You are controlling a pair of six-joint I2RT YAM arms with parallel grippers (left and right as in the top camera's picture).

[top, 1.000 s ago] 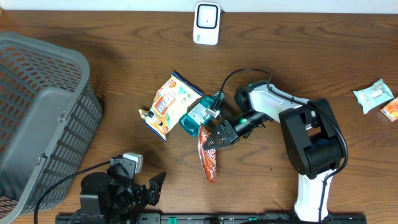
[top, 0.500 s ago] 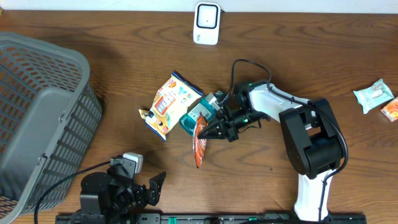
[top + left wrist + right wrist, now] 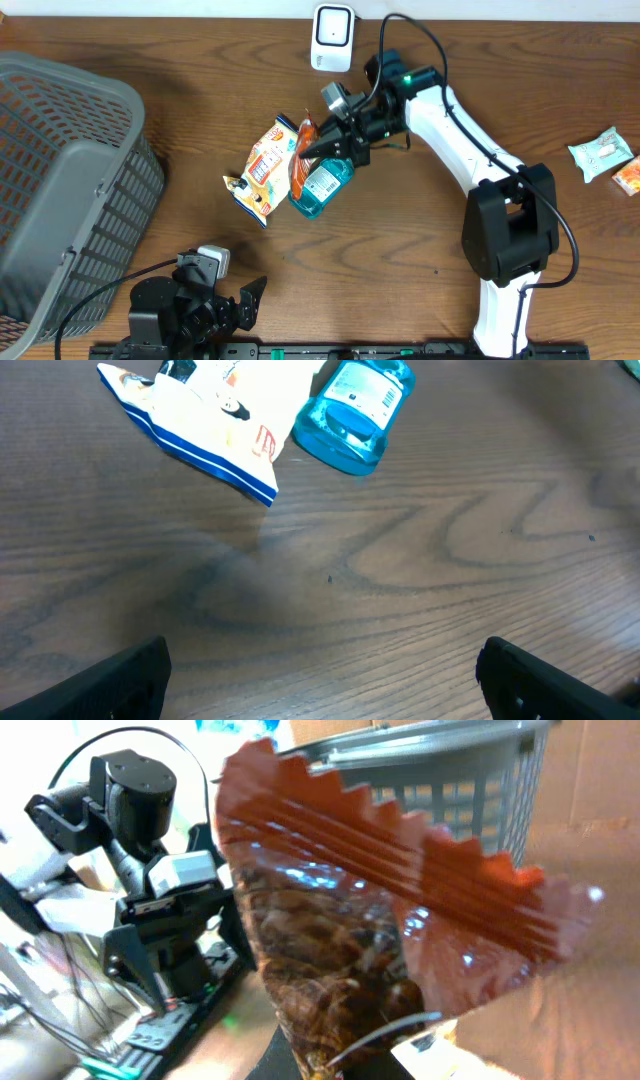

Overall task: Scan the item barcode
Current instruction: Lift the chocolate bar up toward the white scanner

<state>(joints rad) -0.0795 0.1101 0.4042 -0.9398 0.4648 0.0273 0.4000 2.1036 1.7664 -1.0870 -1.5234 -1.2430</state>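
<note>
Grey basket (image 3: 120, 210), blue bottle (image 3: 325, 186), snack bag (image 3: 262, 170), perhaps two small packets (image 3: 600, 152)

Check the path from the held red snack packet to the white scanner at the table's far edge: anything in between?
Nothing visible. The right gripper is shut on the red snack packet, held over the blue bottle beside the yellow snack bag. Only bare table lies between the packet and the white scanner.

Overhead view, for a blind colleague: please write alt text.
The right gripper holds a reddish-brown snack packet above a blue bottle and a yellow bag on a wooden table, short of the white scanner. A grey basket sits at left; the left gripper rests open near the bottom edge.
</note>
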